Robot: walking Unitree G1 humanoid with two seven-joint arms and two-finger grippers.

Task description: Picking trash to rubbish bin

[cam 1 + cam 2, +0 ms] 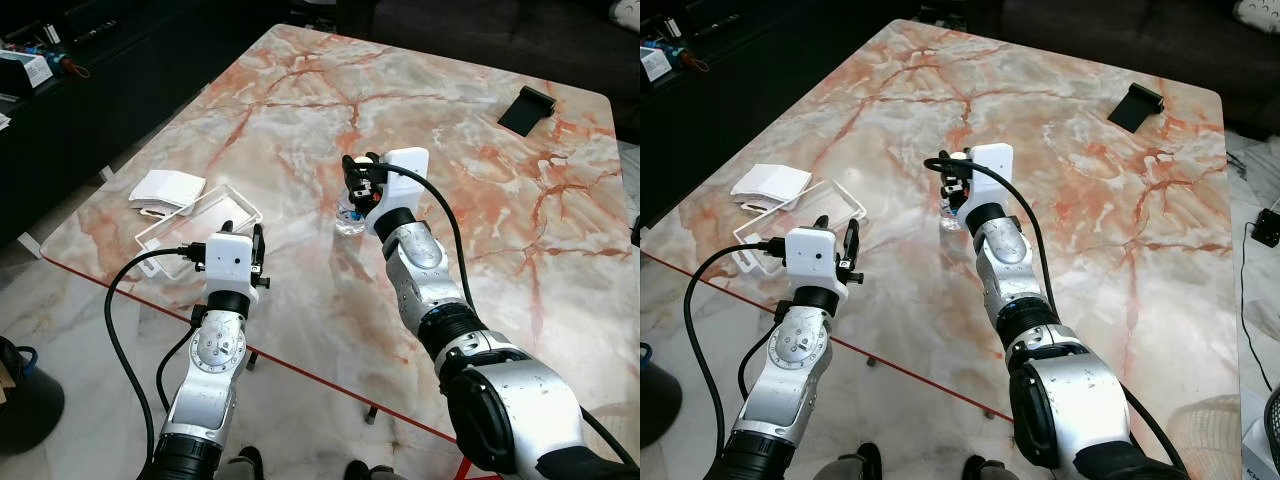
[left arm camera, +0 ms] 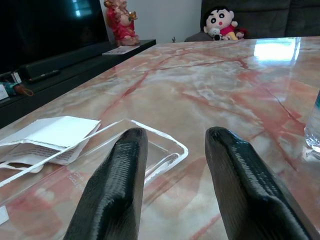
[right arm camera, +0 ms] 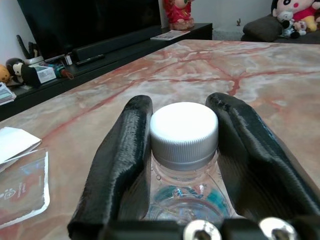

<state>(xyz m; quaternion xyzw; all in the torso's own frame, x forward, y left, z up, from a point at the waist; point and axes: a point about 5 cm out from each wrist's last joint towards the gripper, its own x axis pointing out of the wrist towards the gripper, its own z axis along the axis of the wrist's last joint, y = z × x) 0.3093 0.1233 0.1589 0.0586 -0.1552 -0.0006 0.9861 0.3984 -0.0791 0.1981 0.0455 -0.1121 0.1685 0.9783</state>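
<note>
Filling most of the head views, the tabletop (image 1: pixel 300 120) is pale marble with red-orange veining, its near edge running diagonally across the lower left of the frame. Dark furniture lines the upper left, and a black flat object (image 1: pixel 527 108) lies near the tabletop's upper right corner.

At centre frame the right arm reaches forward over the marble, and the right claw (image 1: pixel 357 180) is clamped around a clear plastic bottle (image 1: pixel 349 218) that stands upright near the middle of the tabletop. In the right wrist view, the two black fingers (image 3: pixel 120 165) press against either side of the bottle's neck, just below its white ribbed cap (image 3: pixel 183 131).

In the lower left of the frame, the left arm rises from below the tabletop edge, and the left claw (image 1: pixel 243 243) hovers with its fingers (image 2: pixel 112 195) spread apart, holding nothing. Just beyond it lies a clear plastic tray (image 1: pixel 198 227), flat on the marble near the left edge. Touching the tray's far side is a white folded paper (image 1: pixel 165 190), with printed text visible on it in the left wrist view.
</note>
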